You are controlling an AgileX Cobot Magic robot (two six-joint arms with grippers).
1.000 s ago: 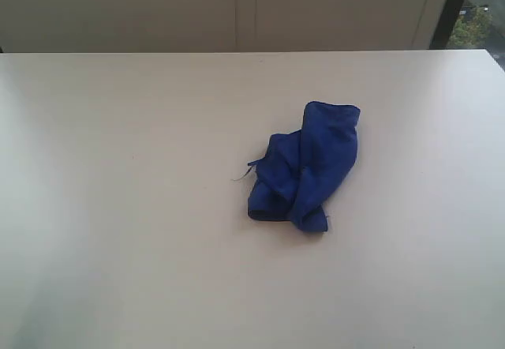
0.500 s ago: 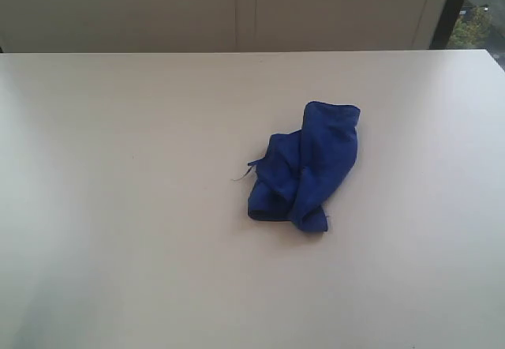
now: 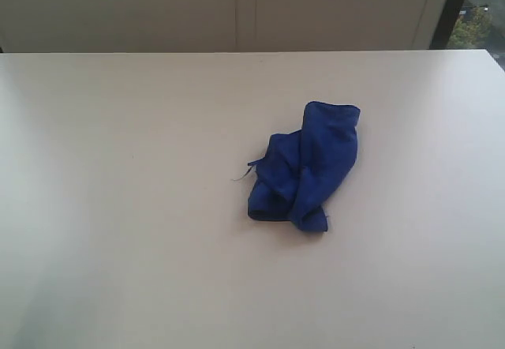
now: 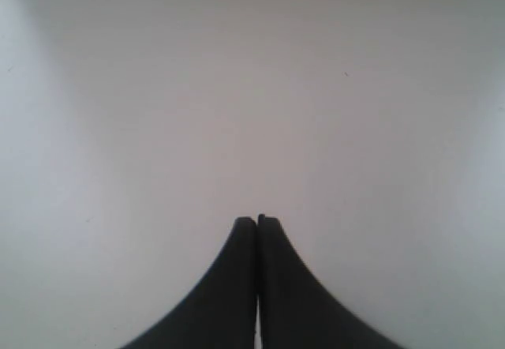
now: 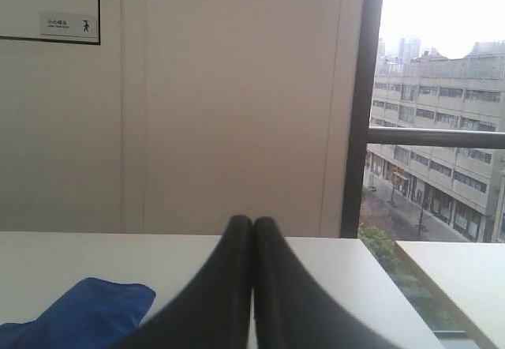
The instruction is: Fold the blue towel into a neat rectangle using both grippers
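Nothing has moved since a second ago: the towel (image 3: 304, 167) lies in the same crumpled heap. It is deep blue and plain, bunched into a lumpy, twisted mound with folds overlapping, and a thin loose thread (image 3: 241, 177) trails from its left side in the exterior view.

It sits on the table (image 3: 118, 207), a little right of the middle. Bare tabletop surrounds it on every side, with the widest stretch to the left and front. The far edge meets a pale wall (image 3: 237, 9), and the right far corner ends near a window (image 5: 426, 128).

Neither arm shows in the exterior view. The left gripper (image 4: 257, 221) has its jaws pressed together, holding nothing, over bare tabletop with no cloth in its view. The right gripper (image 5: 252, 221) is likewise closed and empty, pointing level towards the wall; part of the towel shows low beside its fingers, clear of the tips.
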